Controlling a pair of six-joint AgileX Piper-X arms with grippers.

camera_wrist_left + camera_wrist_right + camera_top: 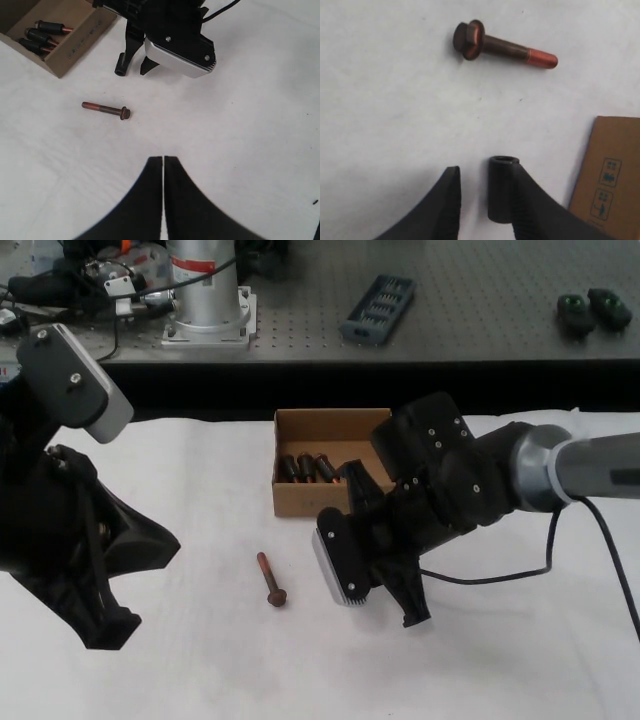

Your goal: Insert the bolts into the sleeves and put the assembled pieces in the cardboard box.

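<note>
1. high view: a table (500, 640) under a white cloth carries a cardboard box (300, 502) with several assembled pieces (305, 468) lying side by side inside. a loose bolt (271, 580) lies flat on the cloth, near the box's front wall. the right arm (450, 480) comes in from the right and hangs low, just beside the bolt and the front of the box. the left arm (70, 530) stands at the left edge, well apart from the bolt.
2. left wrist view: the left fingers (163, 161) are pressed together with only a thin seam between them. they hold nothing and hang over bare cloth, with the bolt beyond them. farther off, the right fingers (134, 70) point down at the cloth near the box, with a short black sleeve (120, 65) at the finger nearer the box.
3. right wrist view: the right fingers are partly open. the sleeve sits between them, touching the box-side finger, with a clear gap to the other, so it is not clamped. its hollow end faces the bolt, which lies crosswise ahead and apart from it, head away from the box and orange tip toward it.
</note>
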